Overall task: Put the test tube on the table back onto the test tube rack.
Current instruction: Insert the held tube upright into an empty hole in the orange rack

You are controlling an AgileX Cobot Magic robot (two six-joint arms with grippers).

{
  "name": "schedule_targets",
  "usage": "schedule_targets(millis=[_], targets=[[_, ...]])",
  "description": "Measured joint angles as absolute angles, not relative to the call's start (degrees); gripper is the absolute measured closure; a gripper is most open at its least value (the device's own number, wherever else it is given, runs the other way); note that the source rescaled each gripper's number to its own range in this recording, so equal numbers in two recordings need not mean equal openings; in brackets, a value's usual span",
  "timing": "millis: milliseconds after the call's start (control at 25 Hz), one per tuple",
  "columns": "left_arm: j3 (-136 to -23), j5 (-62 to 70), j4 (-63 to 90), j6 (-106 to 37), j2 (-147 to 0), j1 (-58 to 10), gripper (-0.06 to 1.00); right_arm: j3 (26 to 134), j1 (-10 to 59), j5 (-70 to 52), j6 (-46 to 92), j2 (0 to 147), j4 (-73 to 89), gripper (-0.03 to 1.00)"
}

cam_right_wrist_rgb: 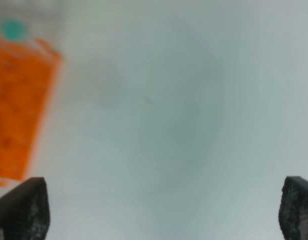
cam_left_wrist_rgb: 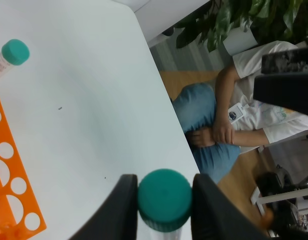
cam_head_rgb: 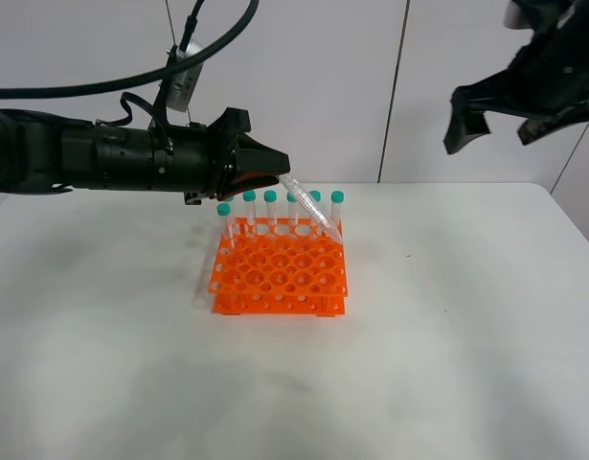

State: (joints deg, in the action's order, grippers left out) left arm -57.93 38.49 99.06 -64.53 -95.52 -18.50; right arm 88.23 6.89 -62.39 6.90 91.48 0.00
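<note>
My left gripper (cam_head_rgb: 275,174) is shut on the teal cap of a clear test tube (cam_head_rgb: 309,204). The tube hangs tilted, its tip low over the back right corner of the orange test tube rack (cam_head_rgb: 280,273). The left wrist view shows the cap (cam_left_wrist_rgb: 165,199) pinched between two black fingers (cam_left_wrist_rgb: 121,210). Several other teal-capped tubes (cam_head_rgb: 270,206) stand upright in the rack's back row; one of them shows in the left wrist view (cam_left_wrist_rgb: 15,51). My right gripper (cam_head_rgb: 502,123) is open and empty, raised high at the right; its wrist view (cam_right_wrist_rgb: 161,215) shows the rack (cam_right_wrist_rgb: 18,100) blurred.
The white table (cam_head_rgb: 447,326) lies around the rack. Beyond the table's edge (cam_left_wrist_rgb: 159,85) a seated person (cam_left_wrist_rgb: 229,125) and a potted plant (cam_left_wrist_rgb: 234,20) show in the left wrist view.
</note>
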Motion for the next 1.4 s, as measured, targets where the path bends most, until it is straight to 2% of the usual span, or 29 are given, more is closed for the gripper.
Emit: schedule_targets(millis=[160,320,480,840,1000,1120,1400], targets=[[-57.93,38.49,99.06,-64.53,-95.52,-18.50,0.94,88.23,1.75,-68.69,6.80,91.48,0.00,-0.03],[-57.93,38.49,99.06,-64.53,-95.52,-18.50,0.94,86.75,1.05,-69.49,6.38,90.11,0.00,-0.03],[-57.93,38.49,99.06,-64.53,-95.52,-18.50,0.94,78.81,1.05,-69.45,5.95,83.83,0.00,-0.03],[-57.93,38.61,99.06,-64.53,-95.52,-18.50,0.94,47.97,1.05,-68.80,5.57,55.07,0.99,-0.03],[-57.93,38.61,99.06,-64.53,-95.52,-18.50,0.94,35.87,1.05,-61.68,5.57,38.16,1.13,-0.03],[-57.93,38.69,99.06,-64.53,-95.52,-18.50,0.94,30.45,1.05,-58.97,5.57,25.50,1.61,-0.03],[-57.93,38.96,99.06,-64.53,-95.52,-18.50,0.94,28.69,1.05,-59.07,2.77,5.98,1.20,-0.03]])
